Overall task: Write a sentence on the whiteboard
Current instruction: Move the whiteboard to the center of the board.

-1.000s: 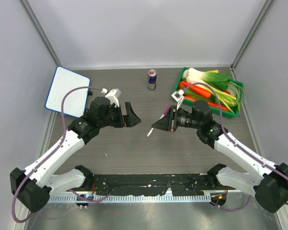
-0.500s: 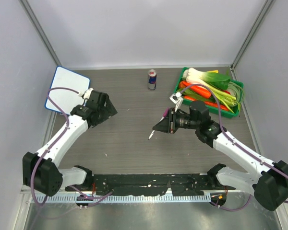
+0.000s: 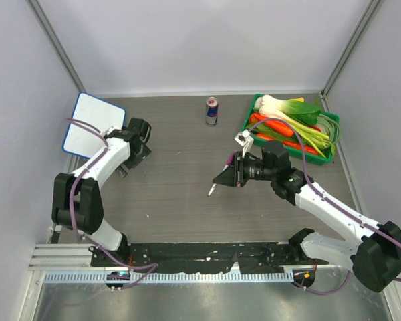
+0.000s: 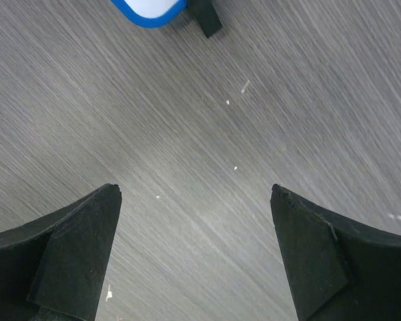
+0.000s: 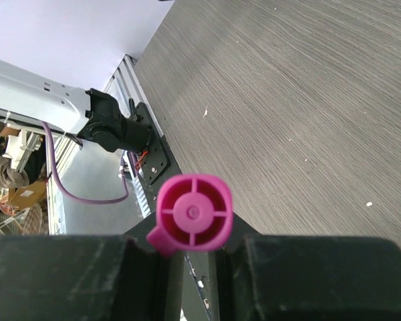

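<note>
**Near edge.** Black mounting rail (image 3: 207, 253) along the front of the tabletop (image 3: 180, 214), carrying both arm bases. The tabletop is dark grey with a wood-grain finish and a few pale specks.

**Right end effector** (image 3: 222, 178). Sits over the middle of the tabletop, right of centre, and points left and toward the near side. Its fingers are closed tight on a marker (image 5: 193, 212). The wrist view looks straight down the marker's magenta end cap, which is wedged between the two black pads. In the overhead view the marker's other end sticks out past the fingers as a pale tip, angled down toward the tabletop. Whether the tip touches the surface cannot be told.

**Left end effector** (image 4: 194, 194). Sits at the left side of the tabletop, just right of the board's near right corner. Its fingers are spread wide with nothing between them; only bare tabletop shows in the gap.

**Whiteboard** (image 3: 92, 123). Lies in the far left corner of the tabletop, tilted slightly against the left wall line. It has a blue rim, rounded corners and a plain white face in the overhead view. The left wrist view catches one blue corner and a black foot (image 4: 205, 16) at the top of its frame, apart from both fingers.

**Green tray** (image 3: 331, 151). Sits at the far right and holds leeks (image 3: 291, 107) and carrots (image 3: 275, 126).

**Drink can** (image 3: 212, 110). Stands upright at far centre, between the board and the tray and well apart from both.
</note>
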`<action>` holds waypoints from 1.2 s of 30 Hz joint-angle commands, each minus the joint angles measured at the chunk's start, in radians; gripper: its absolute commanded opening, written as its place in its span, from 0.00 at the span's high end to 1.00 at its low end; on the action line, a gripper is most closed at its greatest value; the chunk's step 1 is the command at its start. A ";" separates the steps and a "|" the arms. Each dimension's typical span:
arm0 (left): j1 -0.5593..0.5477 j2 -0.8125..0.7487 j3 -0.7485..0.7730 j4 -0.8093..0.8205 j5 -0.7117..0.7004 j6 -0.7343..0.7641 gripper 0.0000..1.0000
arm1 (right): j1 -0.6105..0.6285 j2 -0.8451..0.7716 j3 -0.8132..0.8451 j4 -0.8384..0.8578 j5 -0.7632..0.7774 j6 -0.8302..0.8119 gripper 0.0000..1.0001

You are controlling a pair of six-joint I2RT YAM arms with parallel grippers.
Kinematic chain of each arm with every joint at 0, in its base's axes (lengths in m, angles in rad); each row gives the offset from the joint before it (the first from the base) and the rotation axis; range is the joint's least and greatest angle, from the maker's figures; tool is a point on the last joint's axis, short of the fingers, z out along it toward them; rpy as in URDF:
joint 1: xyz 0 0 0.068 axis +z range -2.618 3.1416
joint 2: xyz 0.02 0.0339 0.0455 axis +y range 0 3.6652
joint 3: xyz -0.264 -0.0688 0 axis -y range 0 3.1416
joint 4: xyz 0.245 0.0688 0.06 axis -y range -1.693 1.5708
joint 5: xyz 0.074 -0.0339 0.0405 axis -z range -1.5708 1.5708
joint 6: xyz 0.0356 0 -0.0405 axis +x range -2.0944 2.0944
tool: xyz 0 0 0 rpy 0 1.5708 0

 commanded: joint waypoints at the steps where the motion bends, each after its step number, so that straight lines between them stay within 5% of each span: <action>1: 0.020 0.051 0.077 -0.046 -0.136 -0.110 0.04 | 0.003 0.008 0.014 0.005 -0.003 -0.037 0.99; 11: 0.063 0.270 0.248 -0.133 -0.278 -0.124 0.13 | 0.003 0.016 -0.016 0.023 -0.006 -0.046 0.99; 18: 0.105 0.404 0.334 -0.137 -0.239 -0.068 0.20 | 0.003 0.020 -0.026 0.035 -0.011 -0.043 0.99; 36: 0.163 0.519 0.372 -0.104 -0.264 0.000 0.43 | -0.001 0.030 -0.034 0.066 -0.032 -0.028 0.99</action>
